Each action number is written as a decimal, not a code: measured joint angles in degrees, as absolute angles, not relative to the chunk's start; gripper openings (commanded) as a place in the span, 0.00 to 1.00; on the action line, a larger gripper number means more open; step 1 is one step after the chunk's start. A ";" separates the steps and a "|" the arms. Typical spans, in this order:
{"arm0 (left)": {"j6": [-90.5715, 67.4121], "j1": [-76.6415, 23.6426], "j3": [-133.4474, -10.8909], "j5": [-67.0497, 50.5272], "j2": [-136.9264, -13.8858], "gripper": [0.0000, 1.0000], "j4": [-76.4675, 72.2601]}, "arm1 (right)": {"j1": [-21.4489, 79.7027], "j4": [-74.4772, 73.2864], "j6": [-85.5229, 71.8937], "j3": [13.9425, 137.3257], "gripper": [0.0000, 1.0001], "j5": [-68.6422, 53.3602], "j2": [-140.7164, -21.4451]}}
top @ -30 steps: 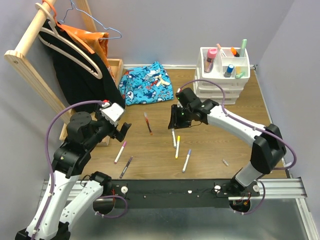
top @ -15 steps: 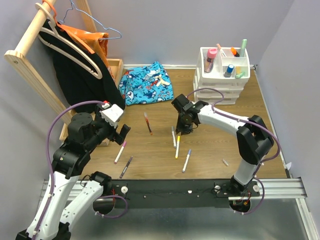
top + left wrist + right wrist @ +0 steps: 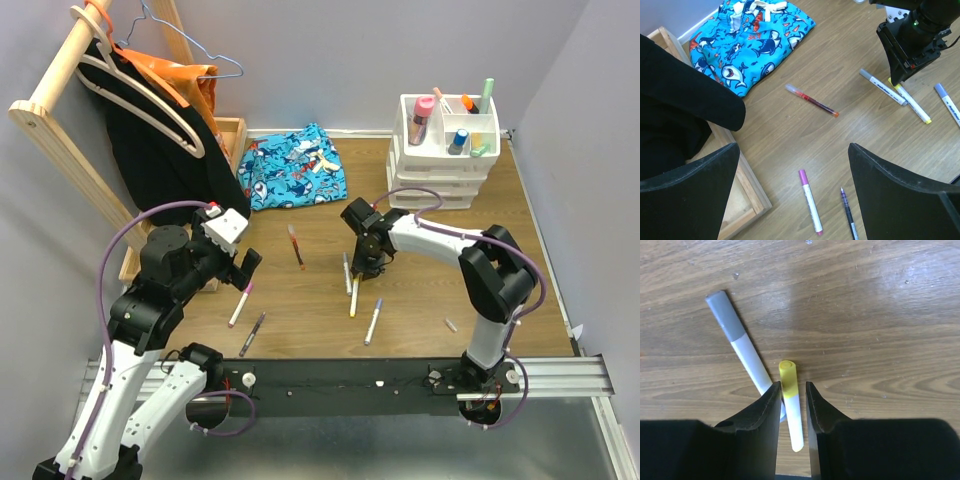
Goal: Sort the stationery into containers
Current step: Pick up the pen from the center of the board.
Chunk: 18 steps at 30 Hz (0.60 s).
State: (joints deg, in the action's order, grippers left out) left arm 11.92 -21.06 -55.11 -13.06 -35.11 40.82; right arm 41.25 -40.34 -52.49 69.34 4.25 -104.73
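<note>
My right gripper (image 3: 362, 266) is down at the table, its jaws narrowly open around a yellow-capped white marker (image 3: 790, 390) that lies flat on the wood. The left fingertip (image 3: 774, 395) touches the marker; a small gap shows on the other side. A grey-capped marker (image 3: 737, 340) lies crossed just beside it. My left gripper (image 3: 794, 150) hangs wide open above a pink-capped marker (image 3: 810, 208) and a dark pen (image 3: 848, 217). A red pen (image 3: 296, 245) and a purple-capped marker (image 3: 373, 322) also lie loose. The white organiser (image 3: 445, 165) stands at the back right, its top containers holding several items.
A blue patterned cloth (image 3: 293, 166) lies at the back centre. A wooden rack with hangers and dark clothing (image 3: 150, 130) fills the left side, with a wooden tray (image 3: 747, 185) edge under my left gripper. A small pale piece (image 3: 451, 325) lies at the front right.
My right arm has swung down and in toward the markers, and its jaws have narrowed around the yellow-capped marker. The left arm has barely moved.
</note>
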 measured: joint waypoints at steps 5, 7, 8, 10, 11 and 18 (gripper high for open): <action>11.66 -20.84 -54.78 -12.80 -35.07 0.99 40.80 | 41.25 -39.31 -52.56 69.14 0.30 3.31 -106.26; 11.51 -20.67 -54.78 -12.67 -35.03 0.99 40.82 | 41.23 -39.13 -52.56 69.10 0.13 3.20 -106.28; 11.46 -20.60 -54.78 -12.62 -34.98 0.99 40.80 | 41.25 -39.03 -52.53 69.01 0.05 3.09 -106.28; 11.38 -20.56 -54.78 -12.62 -34.89 0.99 40.84 | 41.25 -38.83 -52.88 68.79 0.01 2.83 -106.28; 11.33 -20.53 -54.78 -12.62 -34.83 0.99 40.82 | 41.25 -38.70 -53.01 68.77 0.01 2.74 -106.28; 11.33 -20.32 -54.81 -12.86 -34.98 0.99 40.75 | 41.32 -41.95 -49.58 72.62 0.01 5.74 -105.75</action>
State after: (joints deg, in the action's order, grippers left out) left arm 11.33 -20.32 -54.81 -12.86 -34.98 40.75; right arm 41.32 -41.95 -49.58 72.62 5.74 -105.75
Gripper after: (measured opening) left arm 0.987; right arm 0.032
